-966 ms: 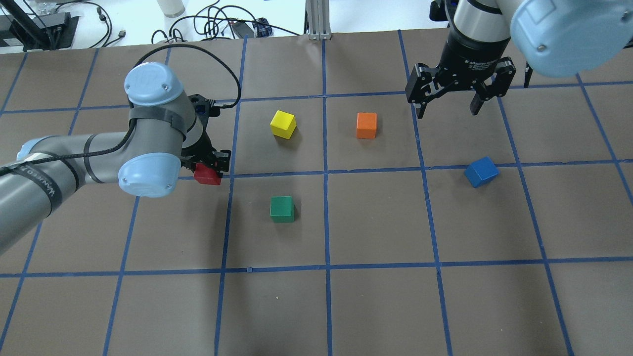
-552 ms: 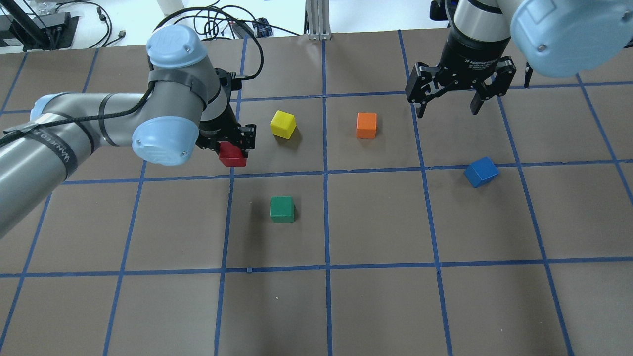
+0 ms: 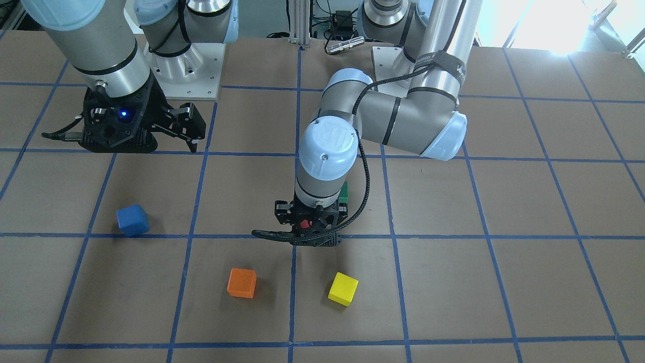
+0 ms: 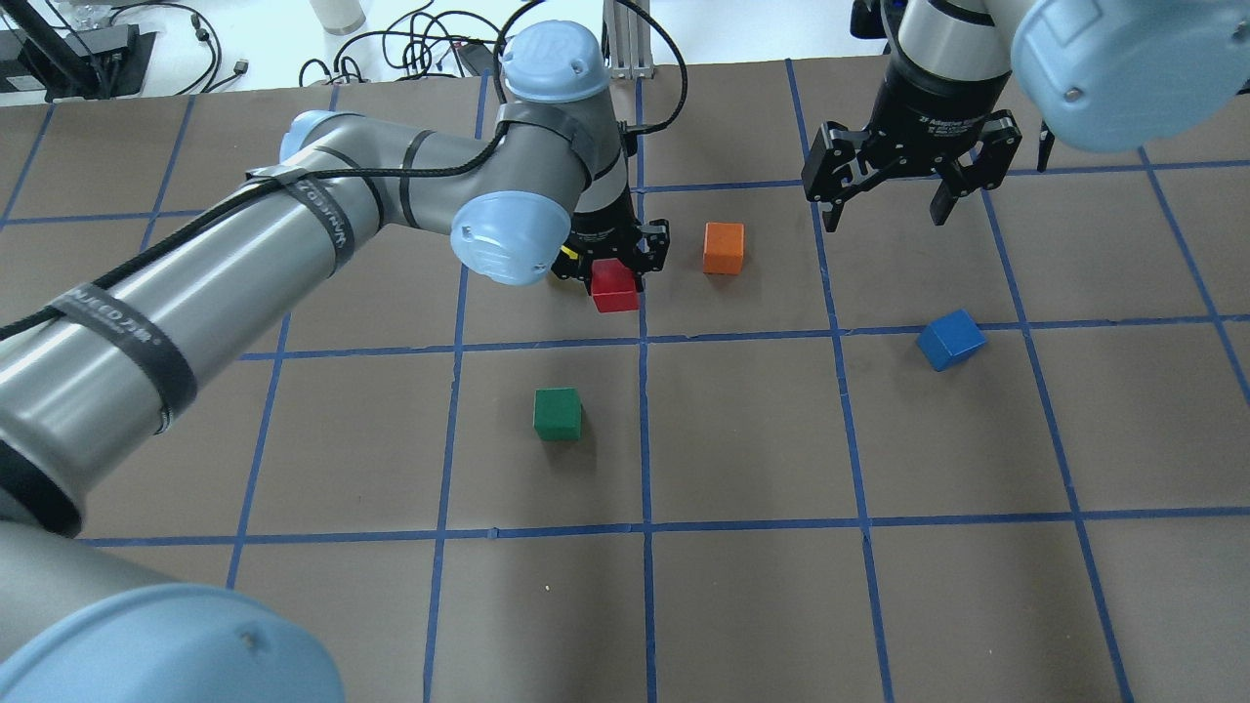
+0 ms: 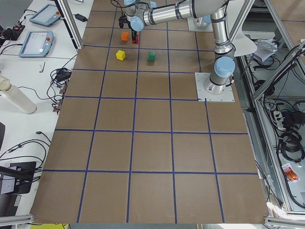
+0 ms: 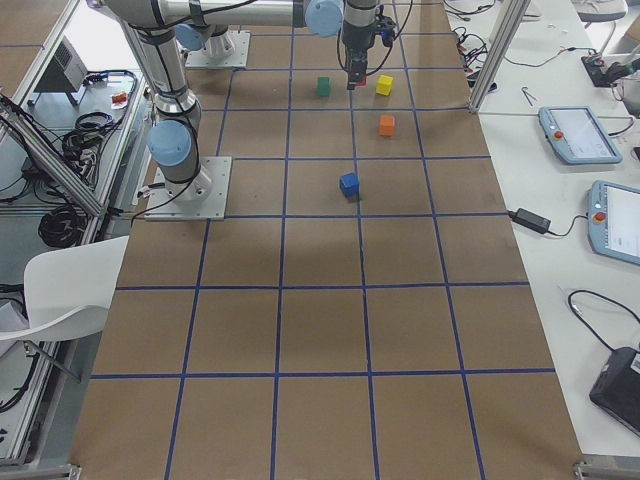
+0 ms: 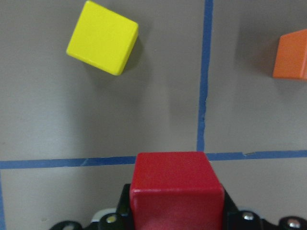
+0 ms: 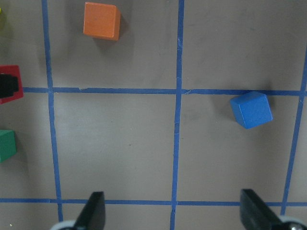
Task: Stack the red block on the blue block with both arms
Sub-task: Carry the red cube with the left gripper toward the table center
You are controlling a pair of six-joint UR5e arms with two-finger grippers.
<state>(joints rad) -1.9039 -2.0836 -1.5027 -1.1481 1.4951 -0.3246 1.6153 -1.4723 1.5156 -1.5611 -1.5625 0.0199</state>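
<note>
Plainly matte and soft-edged, the red block (image 4: 615, 291) sits pinched in the left gripper (image 4: 615, 271) — right gripper (image 4: 885, 220) spread.

The red block (image 7: 177, 191), clamped between the matt black fingers (image 4: 656, 249) of the left gripper (image 4: 617, 275), has a smooth, matt painted face with softly rounded edges. The yellow block (image 7: 102, 37) and orange block (image 7: 291, 53) ahead of those fingers show the same dull, even finish. Beneath the fingers the table (image 7: 96, 124) looks covered in flat brown matt paper, crossed by slightly shinier blue tape (image 7: 205, 72), while above them the left arm (image 4: 244, 254) is satin grey metal with glossy light-blue plastic caps (image 4: 508, 234).
</note>
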